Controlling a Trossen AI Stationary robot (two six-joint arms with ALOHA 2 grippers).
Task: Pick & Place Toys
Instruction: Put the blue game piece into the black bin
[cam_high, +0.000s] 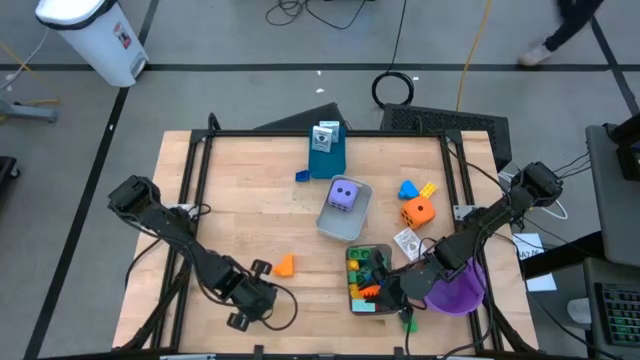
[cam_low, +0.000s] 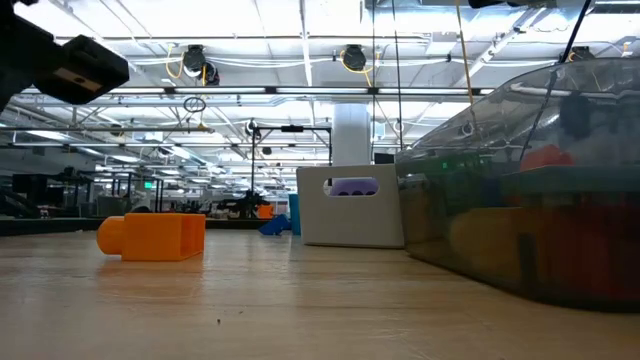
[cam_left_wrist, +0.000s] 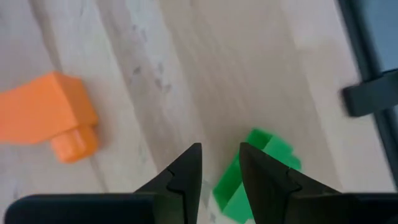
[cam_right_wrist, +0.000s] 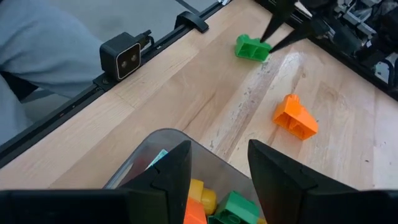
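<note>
A green brick (cam_right_wrist: 250, 47) lies on the wooden table near its front edge. My left gripper (cam_left_wrist: 219, 163) points steeply down over one end of it, open by a narrow gap; in the left wrist view that end shows between its fingers. An orange brick (cam_high: 285, 265) lies flat just beyond. My right gripper (cam_right_wrist: 219, 155) hovers open, with nothing between its fingers, above the clear tray (cam_high: 352, 262) that holds several coloured bricks. The high view hides the green brick under my left gripper (cam_high: 255, 300). My left gripper's fingers (cam_left_wrist: 264, 174) are still above the green brick's end (cam_left_wrist: 231, 186). The brick rests on the table. Whether the fingers touch it I cannot tell.
A grey tray (cam_high: 330, 226) with a purple die (cam_high: 344, 195) stands mid-table. An orange die (cam_high: 418, 211), a blue brick (cam_high: 407, 188) and a yellow brick (cam_high: 428, 189) lie at the far right. A purple bowl (cam_high: 455, 290) sits under the right arm. A blue box (cam_high: 327, 152) stands far back.
</note>
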